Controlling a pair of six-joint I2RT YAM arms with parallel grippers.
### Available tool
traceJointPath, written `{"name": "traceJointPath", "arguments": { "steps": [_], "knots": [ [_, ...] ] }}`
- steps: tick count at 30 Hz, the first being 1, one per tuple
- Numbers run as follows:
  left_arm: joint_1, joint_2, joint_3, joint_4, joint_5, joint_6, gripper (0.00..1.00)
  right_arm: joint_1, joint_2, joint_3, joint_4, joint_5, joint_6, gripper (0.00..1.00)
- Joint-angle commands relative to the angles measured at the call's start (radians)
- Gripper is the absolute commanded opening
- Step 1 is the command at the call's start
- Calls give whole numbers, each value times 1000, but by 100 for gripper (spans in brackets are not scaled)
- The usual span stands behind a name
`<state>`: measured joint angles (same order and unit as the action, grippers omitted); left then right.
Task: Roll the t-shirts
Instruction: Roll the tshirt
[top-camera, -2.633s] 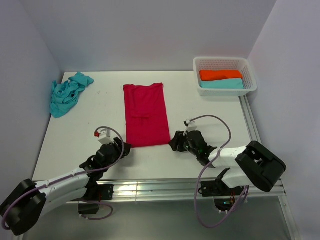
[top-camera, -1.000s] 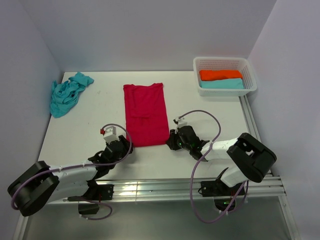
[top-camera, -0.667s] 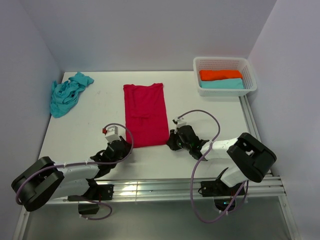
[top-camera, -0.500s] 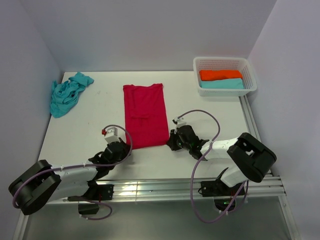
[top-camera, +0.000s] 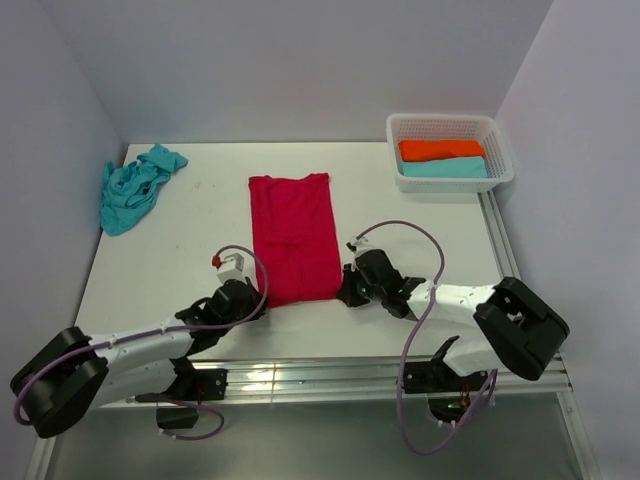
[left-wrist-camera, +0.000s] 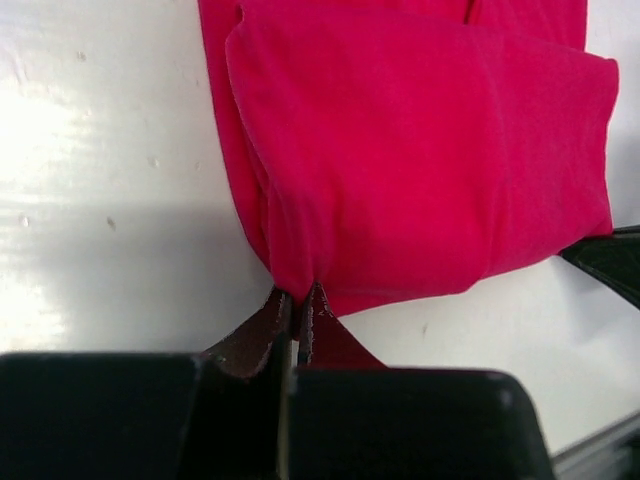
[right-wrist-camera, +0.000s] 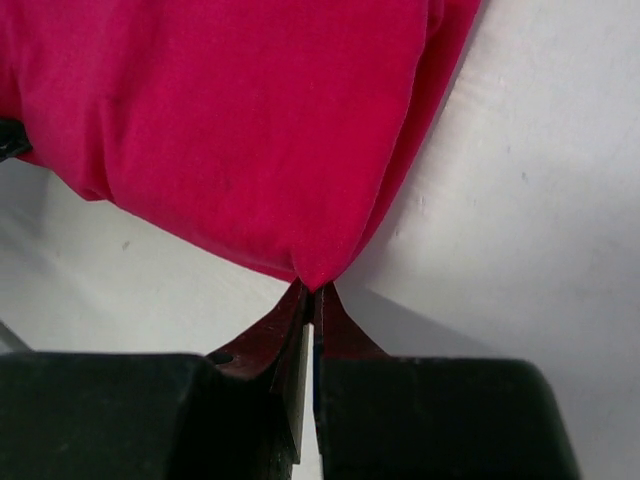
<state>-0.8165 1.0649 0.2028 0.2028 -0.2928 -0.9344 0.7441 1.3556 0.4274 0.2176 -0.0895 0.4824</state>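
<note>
Noted crimson t-shirt (top-camera: 292, 235) flat on bench (top-camera: 190, 240), hem toward 6 o'clock. Found left gripper (top-camera: 250, 297) and right gripper (top-camera: 346, 291) clamped on hem corners. Could slip from thin pinches, or roll skewed under uneven pull.

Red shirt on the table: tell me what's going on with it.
Both arms have it by the near hem. The left gripper is shut on one corner of the red t-shirt, the right gripper on the other. The rest lies flat on the table, not yet rolled. A turquoise t-shirt sits crumpled at the far left.
</note>
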Motion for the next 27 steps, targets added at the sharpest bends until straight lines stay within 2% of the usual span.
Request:
{"name": "traceJointPath", "arguments": {
  "steps": [1,6,9,14,21,27],
  "knots": [
    [-10,-109,10,-167,70,-46,0,8,-88,39,-142,-49,16,0],
    [-10,-151,52,-311,147,-90,0,5,-131,94,-309,-98,35,0],
    [-10,-96,116,-385,202,-122,1,1,-134,132,-389,-145,33,0],
    [-10,-10,164,-391,320,-148,0,-18,-150,171,-471,-228,41,0],
    [-7,-3,260,-493,333,-173,0,-90,-116,212,-564,-349,25,0],
    [-4,84,357,-566,368,-150,0,-159,-93,266,-644,-412,-11,0]
  ]
}}
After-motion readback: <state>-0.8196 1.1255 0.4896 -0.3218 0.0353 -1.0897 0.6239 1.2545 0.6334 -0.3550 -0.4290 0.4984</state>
